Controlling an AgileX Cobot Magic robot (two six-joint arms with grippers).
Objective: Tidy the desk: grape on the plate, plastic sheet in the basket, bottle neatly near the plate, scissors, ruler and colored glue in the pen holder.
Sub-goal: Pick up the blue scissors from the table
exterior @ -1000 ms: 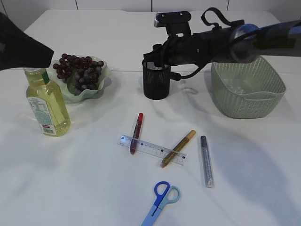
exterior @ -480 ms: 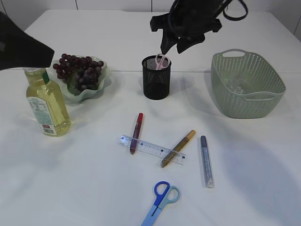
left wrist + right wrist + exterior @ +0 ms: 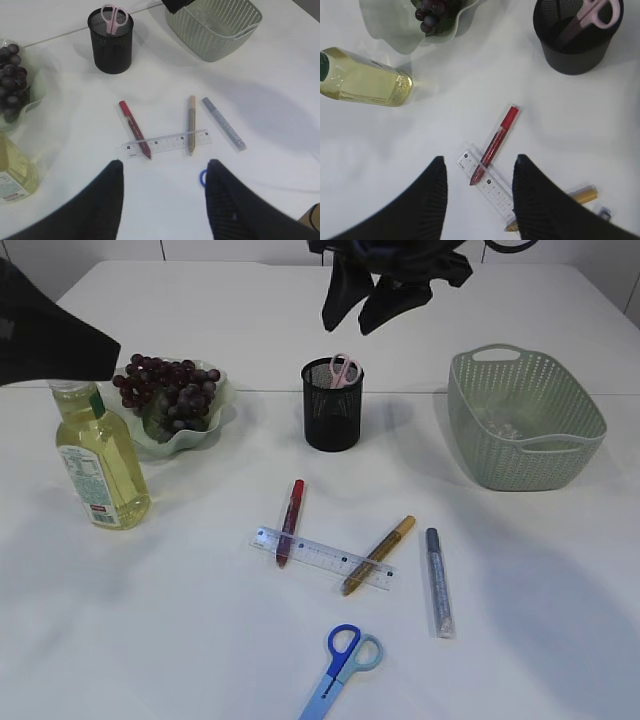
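Note:
My right gripper (image 3: 362, 302) hangs open and empty high above the black mesh pen holder (image 3: 332, 408), where pink scissors (image 3: 344, 370) stand. Purple grapes (image 3: 165, 385) fill the wavy green plate (image 3: 205, 435), and the yellow bottle (image 3: 100, 465) stands upright beside it. On the table lie the clear ruler (image 3: 322, 558), crossed by red glue (image 3: 290, 522) and gold glue (image 3: 378, 555), then silver glue (image 3: 440, 582) and blue scissors (image 3: 340, 670). My left gripper (image 3: 164, 167) is open high over the yellow bottle's cap. The right wrist view looks down on the red glue (image 3: 495, 145).
A green basket (image 3: 575, 445) stands at the right with something glossy and clear faintly visible on its floor. My left arm (image 3: 45, 340) reaches in dark over the bottle's cap. The table's back edge runs behind the pen holder.
My right gripper has risen from the pen holder's rim to high above it, leaving the pink scissors standing inside. The left arm has hardly moved.

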